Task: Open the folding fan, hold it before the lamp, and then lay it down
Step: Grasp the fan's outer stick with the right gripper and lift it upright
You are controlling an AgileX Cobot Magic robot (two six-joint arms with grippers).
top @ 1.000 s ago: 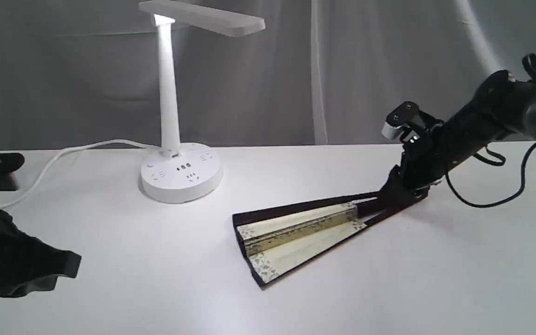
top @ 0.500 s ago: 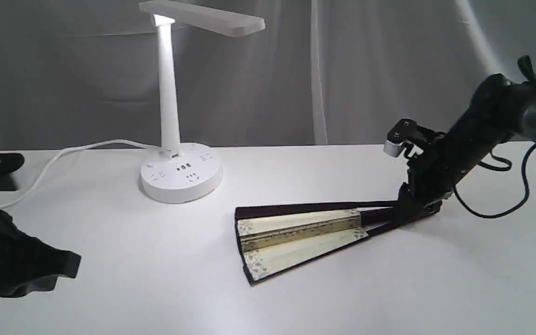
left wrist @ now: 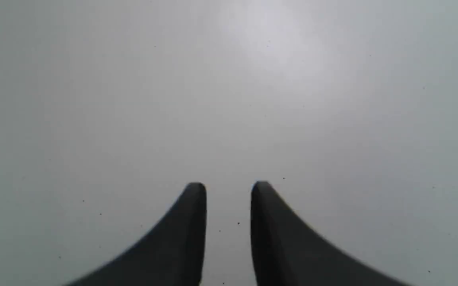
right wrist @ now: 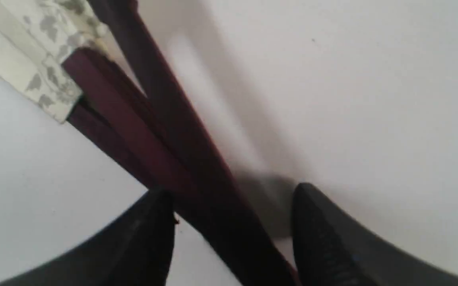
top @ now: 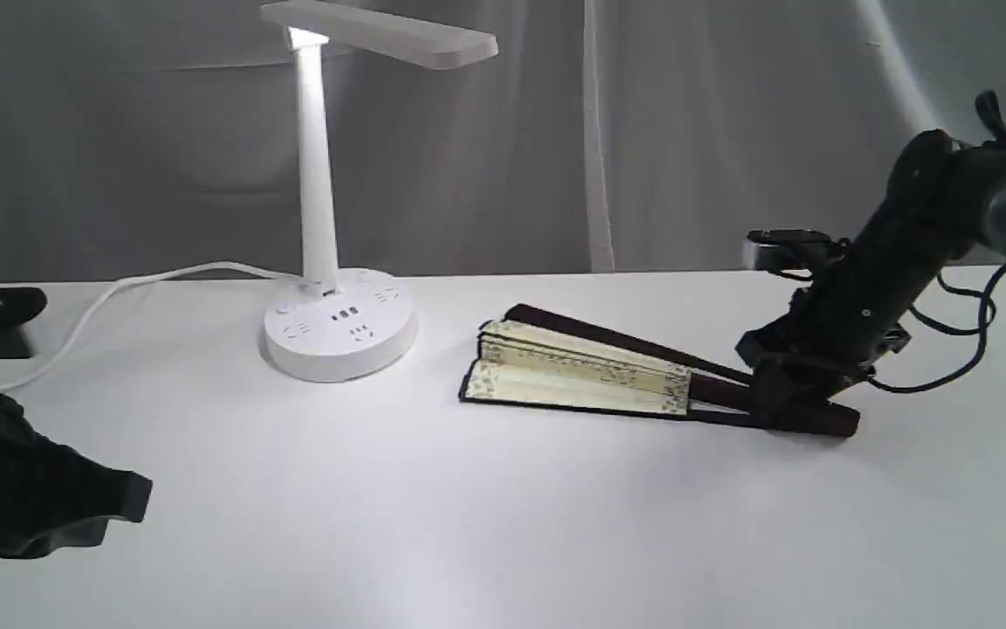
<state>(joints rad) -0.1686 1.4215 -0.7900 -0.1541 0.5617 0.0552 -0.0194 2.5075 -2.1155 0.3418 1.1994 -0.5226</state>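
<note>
Right tool [right wrist: 229,194] set astride the dark ribs of the folding fan [top: 586,380] near its pivot end. Its fingers are apart, and bare bench shows between one finger and the ribs. The fan lies on the bench [top: 363,542], only narrowly spread, its cream leaf end pointing toward the round base of the lamp [top: 339,328] — near, not touching. Left tool [left wrist: 228,188] over bare bench at the far left — fingers slightly apart, nothing between them.

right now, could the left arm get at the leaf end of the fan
Probably yes: only bare table lies between the left arm and the folding fan's leaf end; the lamp stands behind that line. Reach itself unclear.
</note>
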